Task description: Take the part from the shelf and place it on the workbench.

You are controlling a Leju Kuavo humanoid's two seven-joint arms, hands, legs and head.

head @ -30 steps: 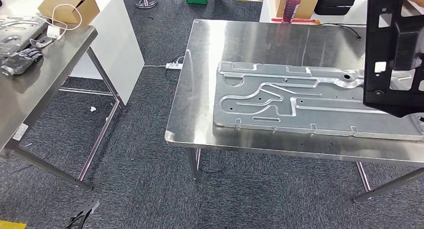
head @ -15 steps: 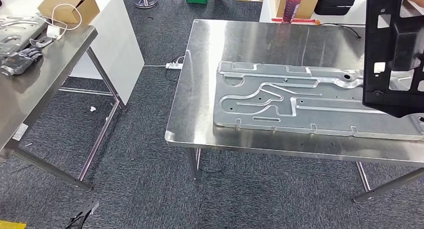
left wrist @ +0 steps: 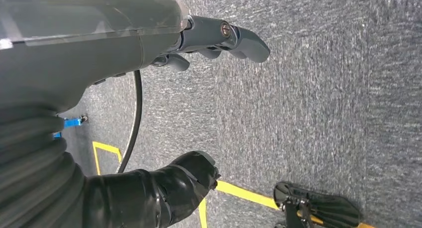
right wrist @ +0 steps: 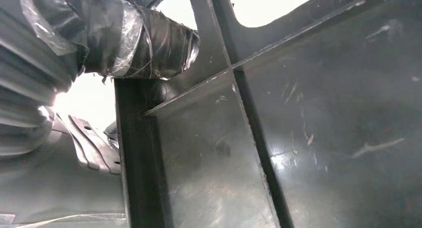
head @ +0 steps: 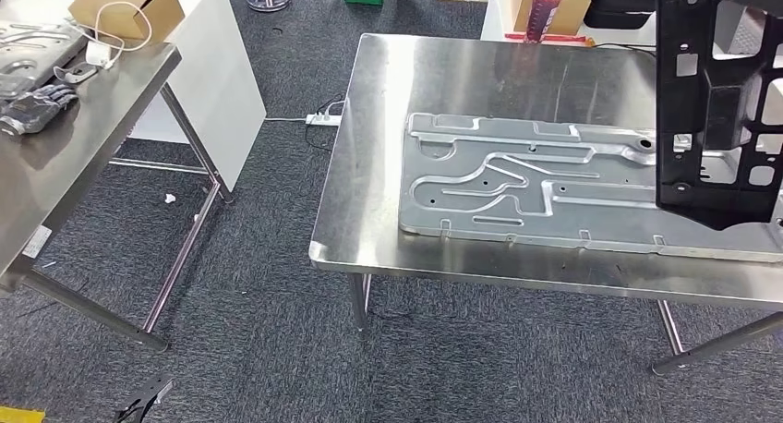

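While right hand (right wrist: 124,44) grips part (head: 716,109) | left hand (left wrist: 164,113) spread, empty, above carpet (left wrist: 323,88)

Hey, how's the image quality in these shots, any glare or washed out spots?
Head view: sharp, with soft ceiling glare streaking the steel workbench. Right wrist view: openings in the black part are blown out white. Left wrist view: evenly lit carpet, left hand slightly soft.

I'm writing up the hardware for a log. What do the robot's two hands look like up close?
The left hand has a smooth dark grey shell, a ribbed grey cover behind it, a glossy black thumb, a grey finger with a brass-coloured screw, and a thin black cable. The right hand has the same ribbed cover, with its thumb wrapped in crinkled clear tape.
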